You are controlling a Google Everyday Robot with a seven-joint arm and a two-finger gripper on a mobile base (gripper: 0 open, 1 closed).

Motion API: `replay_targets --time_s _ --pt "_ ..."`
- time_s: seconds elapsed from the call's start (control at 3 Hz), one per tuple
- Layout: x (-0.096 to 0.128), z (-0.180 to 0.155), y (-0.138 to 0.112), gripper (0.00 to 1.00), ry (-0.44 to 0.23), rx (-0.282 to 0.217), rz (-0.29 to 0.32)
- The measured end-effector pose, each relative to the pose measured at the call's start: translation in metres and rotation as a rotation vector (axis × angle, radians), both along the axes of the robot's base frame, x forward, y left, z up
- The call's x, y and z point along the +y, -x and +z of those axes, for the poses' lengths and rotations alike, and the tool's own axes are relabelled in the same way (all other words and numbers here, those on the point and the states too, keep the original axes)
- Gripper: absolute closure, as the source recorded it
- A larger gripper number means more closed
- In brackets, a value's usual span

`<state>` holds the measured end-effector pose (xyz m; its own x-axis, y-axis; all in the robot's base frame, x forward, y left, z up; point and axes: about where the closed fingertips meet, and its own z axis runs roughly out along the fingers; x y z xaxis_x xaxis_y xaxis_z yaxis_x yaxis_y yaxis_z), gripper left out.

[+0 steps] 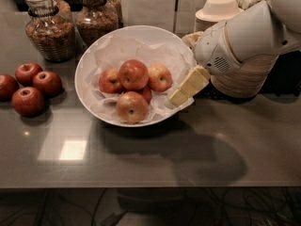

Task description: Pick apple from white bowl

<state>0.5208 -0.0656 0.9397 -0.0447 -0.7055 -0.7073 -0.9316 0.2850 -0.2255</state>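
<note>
Here, the gripper (180, 95) hangs at 4 o'clock on the white bowl (86, 68), apart from the apple (134, 74); it is open and empty.

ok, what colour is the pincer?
Pale cream-yellow, clearest in the camera view; the pincer hangs over the white bowl's right rim.

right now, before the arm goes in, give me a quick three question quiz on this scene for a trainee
1. True or false: the gripper already holds the apple.
2. Where do the dark red apples lie? A inside the white bowl; B on the counter, left of that bowl; C in the gripper.
3. Fill in: the gripper hangs at the white bowl's ___ rim.
Key: 1 false, it is at the rim, apart from the apple. 2 B. 3 right.
</note>
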Motion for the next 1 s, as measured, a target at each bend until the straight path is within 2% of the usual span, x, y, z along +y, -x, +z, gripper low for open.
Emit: replay_targets --time_s 0.33,1.0 --pt "0.034 -0.003 -0.001 0.00 -0.017 0.010 0.086" --pt "0.079 -0.014 -0.011 0.00 -0.013 0.035 0.198"
